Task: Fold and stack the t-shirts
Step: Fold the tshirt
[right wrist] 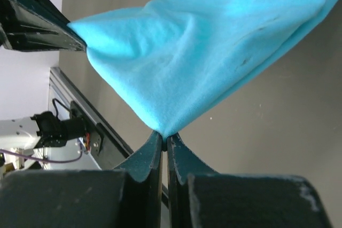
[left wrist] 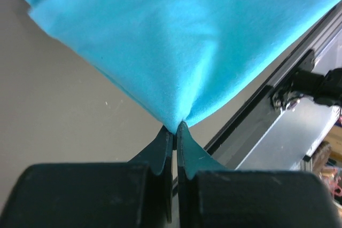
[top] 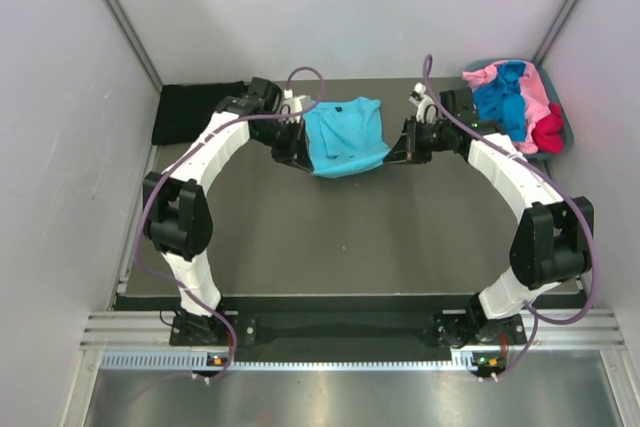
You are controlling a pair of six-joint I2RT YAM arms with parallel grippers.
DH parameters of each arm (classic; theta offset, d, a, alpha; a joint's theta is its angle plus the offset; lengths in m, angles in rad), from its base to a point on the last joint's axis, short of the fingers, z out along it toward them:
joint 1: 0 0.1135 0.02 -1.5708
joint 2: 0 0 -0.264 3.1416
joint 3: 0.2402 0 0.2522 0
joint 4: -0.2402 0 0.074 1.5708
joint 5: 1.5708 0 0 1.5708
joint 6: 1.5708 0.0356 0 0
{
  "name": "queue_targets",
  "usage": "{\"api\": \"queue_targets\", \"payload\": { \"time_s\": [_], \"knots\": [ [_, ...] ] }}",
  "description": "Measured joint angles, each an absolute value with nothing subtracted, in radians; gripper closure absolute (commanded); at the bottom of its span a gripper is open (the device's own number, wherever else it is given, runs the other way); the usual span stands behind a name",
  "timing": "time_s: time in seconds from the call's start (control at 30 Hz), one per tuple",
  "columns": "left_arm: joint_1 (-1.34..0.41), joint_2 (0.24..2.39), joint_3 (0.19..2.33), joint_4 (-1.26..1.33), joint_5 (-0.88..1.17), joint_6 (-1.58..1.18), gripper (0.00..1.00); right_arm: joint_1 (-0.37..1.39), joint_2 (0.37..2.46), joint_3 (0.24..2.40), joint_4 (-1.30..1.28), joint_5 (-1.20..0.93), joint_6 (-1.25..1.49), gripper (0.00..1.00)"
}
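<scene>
A light turquoise t-shirt [top: 345, 135] hangs stretched between both grippers above the back of the dark table. My left gripper [top: 298, 149] is shut on the shirt's left corner; in the left wrist view the cloth [left wrist: 187, 41] runs into the pinched tips [left wrist: 175, 127]. On the opposite corner my right gripper [top: 398, 145] is shut, with the fabric [right wrist: 214, 52] pinched at its tips [right wrist: 164, 134]. A black mat lies flat at the back left. Pink [top: 485, 77], royal blue [top: 508, 99] and red [top: 548, 134] t-shirts are heaped at the back right.
The heap of shirts sits in a grey-blue tub [top: 566, 133] at the table's back right corner. White walls close in the back and sides. The dark table surface [top: 350, 237] stretches between the arms toward a metal rail [top: 340, 332] at the near edge.
</scene>
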State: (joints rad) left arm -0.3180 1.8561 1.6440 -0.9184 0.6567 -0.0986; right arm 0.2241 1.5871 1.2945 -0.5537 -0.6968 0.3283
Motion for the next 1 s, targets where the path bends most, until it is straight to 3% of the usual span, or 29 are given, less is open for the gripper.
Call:
{"api": "queue_targets", "payload": {
  "time_s": [0.37,1.0],
  "knots": [
    [-0.29,1.956,1.826,-0.892,0.677,-0.102,1.0,0.198,1.69,1.365,-0.529,-0.679,0.282,1.0],
    [-0.218,2.353,2.255,-0.786,0.606,-0.125,1.0,0.158,2.264,2.024,-0.444,-0.661,0.245,1.0]
  ]
}}
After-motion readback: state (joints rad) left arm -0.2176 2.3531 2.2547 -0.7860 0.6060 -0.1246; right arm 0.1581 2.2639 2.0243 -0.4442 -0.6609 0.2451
